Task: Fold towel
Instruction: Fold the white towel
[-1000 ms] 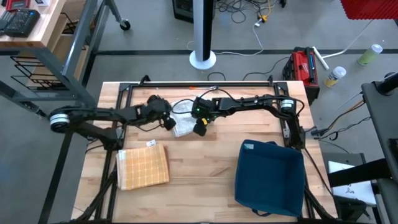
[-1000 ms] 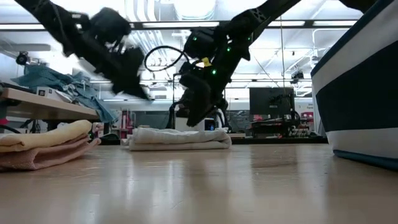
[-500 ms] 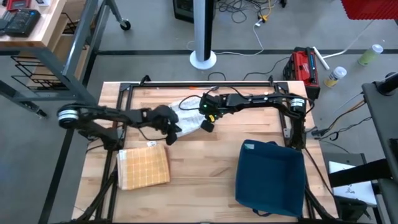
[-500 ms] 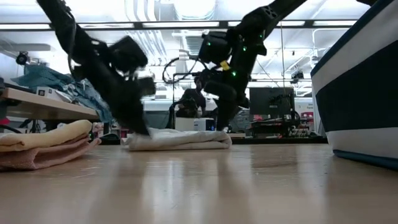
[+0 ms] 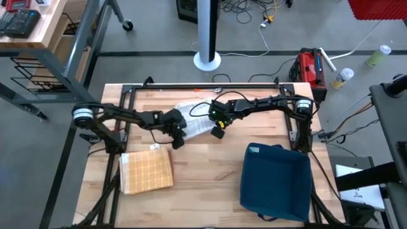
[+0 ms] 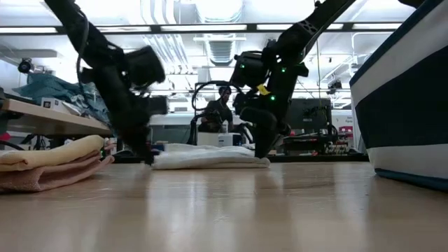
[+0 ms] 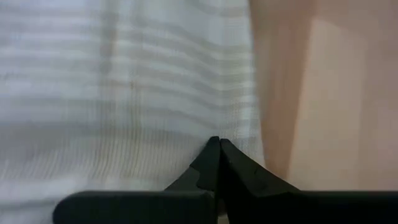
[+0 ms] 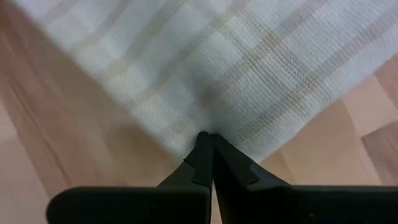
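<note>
No text, label, brand, number or sign can be read in any view — the small white tag (image 5: 154, 147) just beside the folded orange-checked cloth (image 5: 147, 170) on the wooden surface (image 5: 210, 166) is too small to make out, and so is the pale patch (image 5: 254, 150) on the rim of the dark blue fabric bin (image 5: 275, 180).
</note>
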Action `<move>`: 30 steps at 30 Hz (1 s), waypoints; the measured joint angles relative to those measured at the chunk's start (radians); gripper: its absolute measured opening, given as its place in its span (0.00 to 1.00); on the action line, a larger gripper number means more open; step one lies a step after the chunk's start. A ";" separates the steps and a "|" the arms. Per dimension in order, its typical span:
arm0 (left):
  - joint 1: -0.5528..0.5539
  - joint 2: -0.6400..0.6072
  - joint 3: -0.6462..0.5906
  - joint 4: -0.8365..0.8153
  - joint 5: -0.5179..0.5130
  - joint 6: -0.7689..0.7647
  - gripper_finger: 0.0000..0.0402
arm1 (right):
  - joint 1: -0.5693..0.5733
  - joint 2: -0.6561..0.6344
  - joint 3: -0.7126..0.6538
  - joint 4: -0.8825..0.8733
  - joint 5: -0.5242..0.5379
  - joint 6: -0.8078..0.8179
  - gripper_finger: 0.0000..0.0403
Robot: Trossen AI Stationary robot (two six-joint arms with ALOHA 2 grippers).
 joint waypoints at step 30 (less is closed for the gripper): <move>0.064 -0.174 -0.078 0.259 -0.379 0.060 0.00 | -0.072 -0.152 -0.013 0.164 0.045 0.054 0.00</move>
